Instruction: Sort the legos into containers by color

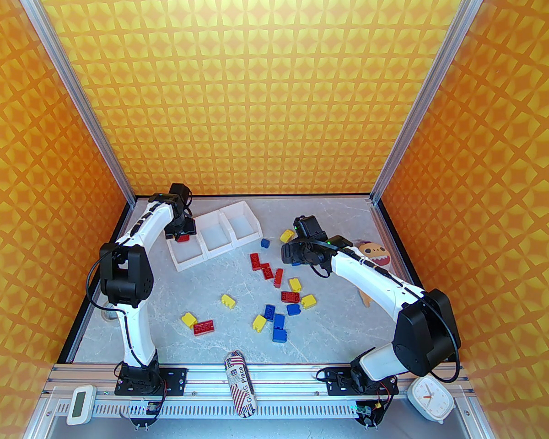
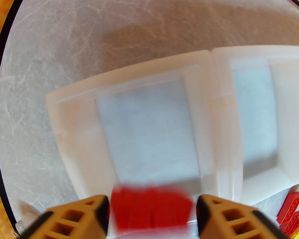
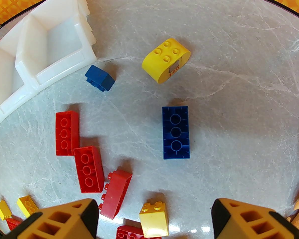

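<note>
Left wrist view shows the left gripper [image 2: 151, 201] parted wider than a red brick [image 2: 150, 214] over the end bin [image 2: 77, 123] by the tabletop's far-left corner, apparently dropping it; the right gripper [image 3: 153, 206], wide open and empty, should next descend on the blue brick [image 3: 175, 132].

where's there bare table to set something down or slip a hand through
Widest: the near strip between the blue bricks and the right arm. Also the far-edge strip right of the containers, and the gap between the containers and the lone yellow brick. Crowded: the legos mid-table.
</note>
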Robot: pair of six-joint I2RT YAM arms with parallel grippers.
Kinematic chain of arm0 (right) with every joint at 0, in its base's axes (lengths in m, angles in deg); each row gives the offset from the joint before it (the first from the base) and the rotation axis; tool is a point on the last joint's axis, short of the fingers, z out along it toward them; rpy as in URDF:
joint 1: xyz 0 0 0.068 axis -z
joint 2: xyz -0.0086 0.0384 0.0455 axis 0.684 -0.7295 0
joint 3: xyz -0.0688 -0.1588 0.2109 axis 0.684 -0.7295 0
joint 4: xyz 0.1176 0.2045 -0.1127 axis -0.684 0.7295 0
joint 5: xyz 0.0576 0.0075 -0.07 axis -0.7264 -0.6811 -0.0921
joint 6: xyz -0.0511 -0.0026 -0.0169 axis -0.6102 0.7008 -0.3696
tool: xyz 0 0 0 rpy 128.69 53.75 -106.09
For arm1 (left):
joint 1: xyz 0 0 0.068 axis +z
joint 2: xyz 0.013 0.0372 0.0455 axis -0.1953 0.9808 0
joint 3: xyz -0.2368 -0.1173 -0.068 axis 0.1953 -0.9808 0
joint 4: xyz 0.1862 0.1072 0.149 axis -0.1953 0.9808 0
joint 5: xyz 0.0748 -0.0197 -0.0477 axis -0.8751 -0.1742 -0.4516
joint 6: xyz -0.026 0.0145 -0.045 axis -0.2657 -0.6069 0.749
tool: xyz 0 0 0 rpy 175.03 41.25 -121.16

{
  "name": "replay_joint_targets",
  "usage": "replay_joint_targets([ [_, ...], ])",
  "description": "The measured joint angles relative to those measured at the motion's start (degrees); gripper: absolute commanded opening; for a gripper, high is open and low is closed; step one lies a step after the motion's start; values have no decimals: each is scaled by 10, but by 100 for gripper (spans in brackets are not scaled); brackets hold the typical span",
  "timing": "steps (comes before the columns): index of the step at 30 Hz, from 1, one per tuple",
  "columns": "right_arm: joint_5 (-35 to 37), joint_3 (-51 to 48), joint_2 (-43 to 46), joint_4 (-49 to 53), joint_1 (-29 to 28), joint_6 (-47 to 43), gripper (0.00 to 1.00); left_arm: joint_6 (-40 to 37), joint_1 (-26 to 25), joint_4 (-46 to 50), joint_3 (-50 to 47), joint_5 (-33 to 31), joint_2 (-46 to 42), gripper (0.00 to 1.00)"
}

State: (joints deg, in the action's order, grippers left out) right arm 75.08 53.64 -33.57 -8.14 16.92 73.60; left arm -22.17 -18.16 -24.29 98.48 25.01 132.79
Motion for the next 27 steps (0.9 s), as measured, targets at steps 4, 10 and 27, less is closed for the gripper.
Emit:
replay_joint_targets([
  [4,0,0,0,0,0,0,78,0,0,-2,1,1,-2,72],
  [10,2,0,-3,0,0,-1,74,0,-4,-8,-39,8,-63,75],
  [27,43,60,-166,30,10,-18,60,28,-82,-35,-162,51,-227,80],
])
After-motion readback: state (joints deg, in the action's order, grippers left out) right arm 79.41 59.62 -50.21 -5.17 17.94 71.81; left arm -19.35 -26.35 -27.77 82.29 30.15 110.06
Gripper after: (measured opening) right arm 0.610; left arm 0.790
